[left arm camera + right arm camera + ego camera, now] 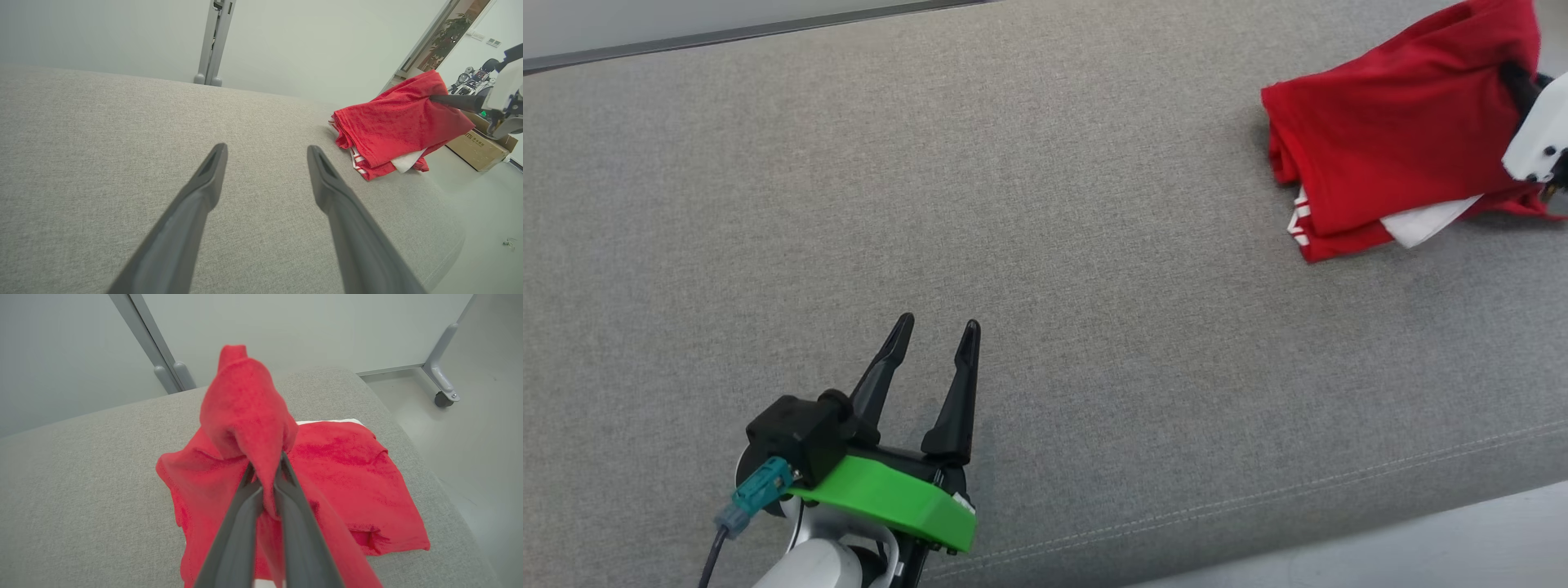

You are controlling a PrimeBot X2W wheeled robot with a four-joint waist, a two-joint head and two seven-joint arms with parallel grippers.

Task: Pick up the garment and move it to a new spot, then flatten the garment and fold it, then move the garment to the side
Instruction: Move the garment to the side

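Observation:
The garment [1396, 139] is red with white trim, folded in a bundle at the far right of the grey cushion [1013, 204]. My right gripper [265, 473] is shut on a raised fold of the garment [245, 412], lifting that part above the rest. In the head view, the right gripper [1515, 82] pokes into the cloth at the right edge. The left wrist view shows the garment [392, 118] draped from the right gripper's finger [453, 102]. My left gripper [935, 331] hovers open over the bare cushion at the lower left, far from the garment, fingers [204, 183] spread with nothing between them.
The cushion's front seam [1258, 498] runs along the lower right, with floor [1421, 547] beyond it. A partition on metal legs [214, 41] stands behind the cushion. A cardboard box [478, 147] sits on the floor past the cushion's right end.

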